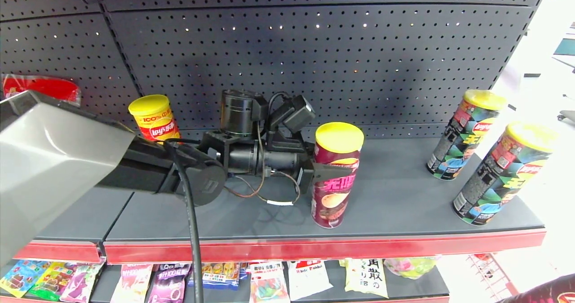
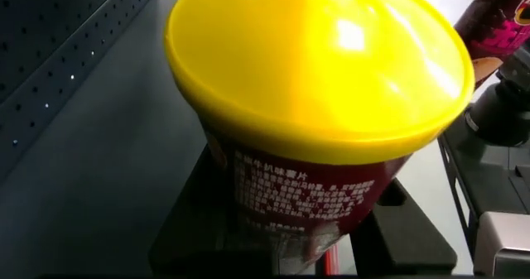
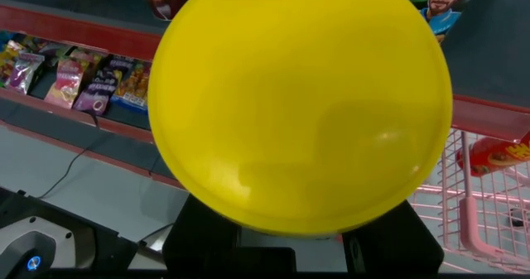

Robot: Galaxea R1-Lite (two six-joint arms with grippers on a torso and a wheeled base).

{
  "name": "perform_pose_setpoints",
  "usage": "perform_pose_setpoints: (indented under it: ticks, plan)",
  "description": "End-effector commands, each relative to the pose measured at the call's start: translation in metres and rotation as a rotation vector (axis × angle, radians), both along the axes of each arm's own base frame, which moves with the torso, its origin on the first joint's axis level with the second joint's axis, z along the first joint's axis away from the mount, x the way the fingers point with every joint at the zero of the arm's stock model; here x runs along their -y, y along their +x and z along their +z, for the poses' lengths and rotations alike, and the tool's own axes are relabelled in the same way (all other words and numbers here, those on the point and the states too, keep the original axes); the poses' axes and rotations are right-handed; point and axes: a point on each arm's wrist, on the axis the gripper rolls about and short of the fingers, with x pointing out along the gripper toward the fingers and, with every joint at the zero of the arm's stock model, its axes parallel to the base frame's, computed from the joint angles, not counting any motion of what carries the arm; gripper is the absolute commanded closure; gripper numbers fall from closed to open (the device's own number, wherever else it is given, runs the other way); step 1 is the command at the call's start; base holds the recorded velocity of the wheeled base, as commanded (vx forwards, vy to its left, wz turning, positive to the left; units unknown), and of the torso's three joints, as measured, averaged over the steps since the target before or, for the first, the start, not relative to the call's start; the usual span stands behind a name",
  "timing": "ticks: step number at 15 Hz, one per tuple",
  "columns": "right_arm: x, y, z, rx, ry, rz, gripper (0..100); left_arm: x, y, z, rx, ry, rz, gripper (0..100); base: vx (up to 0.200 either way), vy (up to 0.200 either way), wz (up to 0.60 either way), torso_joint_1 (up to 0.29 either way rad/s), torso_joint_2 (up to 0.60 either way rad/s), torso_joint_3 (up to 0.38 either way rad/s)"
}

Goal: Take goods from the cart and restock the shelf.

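On the shelf (image 1: 404, 195), toward its front edge and about midway along, stands the can (image 1: 331, 206), maroon with a yellow lid (image 1: 339, 137). Your left hand (image 1: 334, 170) is pinching it around the upper body, one finger on each side, with the arm coming in level from the left. The base looks down on the shelf or very nearly so, and the can leans a little; you can't confirm full contact from the head view.

Your right hand (image 3: 298, 250) is clamped on a second can (image 3: 298, 105), held low and off the shelf, with the cart (image 3: 489, 204) just beside it.

On the shelf, a short can (image 1: 155, 116) stands at the back left, behind your left arm. Two dark cans (image 1: 467, 132) (image 1: 503, 173) stand well apart from yours on the right. Snack packets (image 1: 269, 280) lie on the tier below.

The main risk is the release. If you let go while the can is tilted or not seated, it will likely topple, and this close to the red lip (image 1: 314, 249) it could roll off onto the packets or floor. Pulling the arm back before the fingers clear could drag it over. Swinging the arm rearward could clip the short can. Watch the second can too: its wide lid hides the fingers, so slip there would be hard to spot.
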Motion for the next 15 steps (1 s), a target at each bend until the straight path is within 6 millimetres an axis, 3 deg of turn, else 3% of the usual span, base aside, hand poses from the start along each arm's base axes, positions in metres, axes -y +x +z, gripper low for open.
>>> perform_pose_setpoints:
  ticks: [1, 15]
  plan:
    - [0.000, 0.000, 0.000, -0.004, -0.001, 0.001, 100, -0.001, -0.002, 0.000, -0.004, 0.002, -0.003, 100, 0.000, 0.000, 0.00, 0.000, 0.00, 0.000]
    - [0.000, 0.001, -0.001, -0.005, -0.001, 0.004, 100, -0.012, -0.017, -0.007, -0.054, 0.030, -0.007, 100, 0.000, 0.000, 0.00, 0.000, 0.00, 0.000]
